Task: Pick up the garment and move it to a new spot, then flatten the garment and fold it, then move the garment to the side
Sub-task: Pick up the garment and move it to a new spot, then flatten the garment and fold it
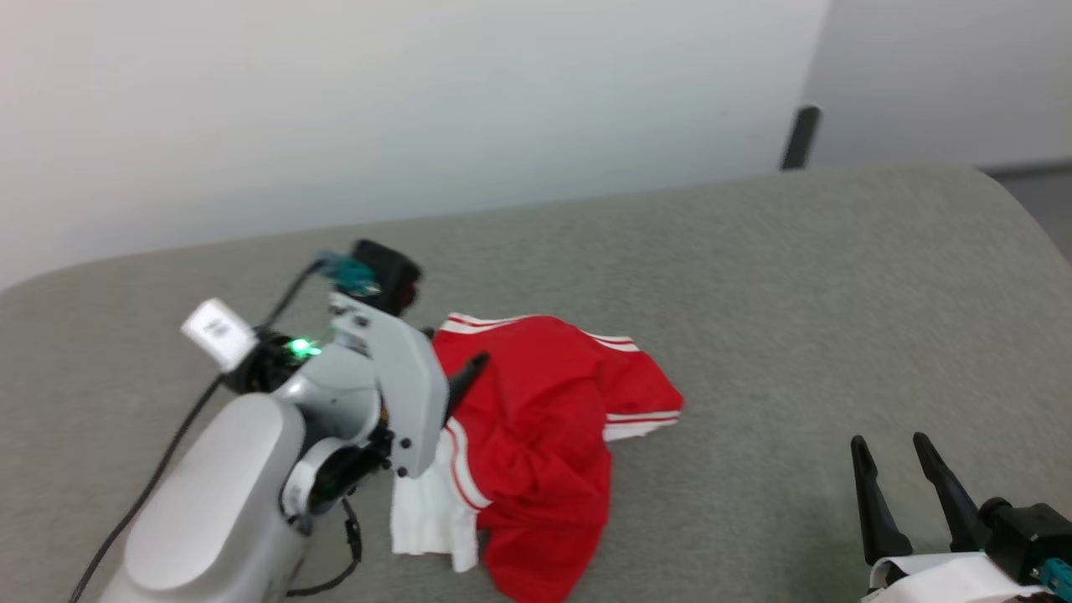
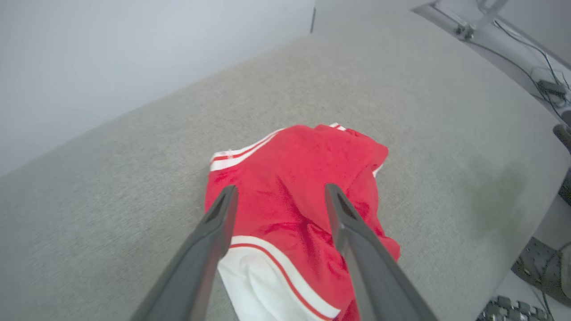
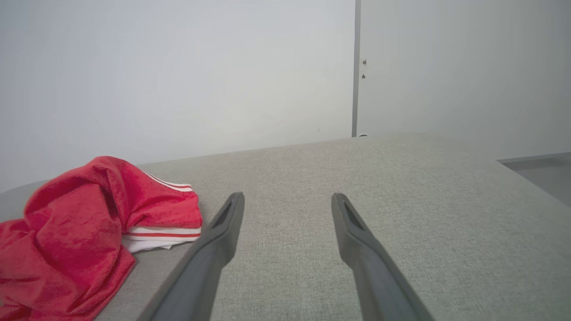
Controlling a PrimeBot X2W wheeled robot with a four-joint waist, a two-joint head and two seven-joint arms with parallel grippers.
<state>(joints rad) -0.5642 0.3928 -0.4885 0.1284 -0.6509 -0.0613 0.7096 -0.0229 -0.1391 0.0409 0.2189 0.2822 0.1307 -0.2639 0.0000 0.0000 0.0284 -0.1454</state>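
The garment (image 1: 544, 435), a red shirt with white sleeves and red-and-white striped trim, lies crumpled in a heap on the grey table (image 1: 754, 293). My left gripper (image 1: 466, 378) hangs over the heap's left side, one dark finger showing past the wrist housing. In the left wrist view that gripper (image 2: 281, 191) is open, its fingers straddling red cloth (image 2: 294, 169) above a white sleeve, nothing pinched. My right gripper (image 1: 892, 448) stands open at the lower right, well apart from the shirt. Its wrist view shows the gripper (image 3: 287, 198) over bare table, the garment (image 3: 89, 214) far left.
The table is covered in grey fabric and curves off at its right end, with grey floor (image 1: 1038, 193) beyond. A pale wall runs behind it, and a dark post (image 1: 800, 138) stands at the far edge. A black cable (image 1: 167, 469) trails from my left arm.
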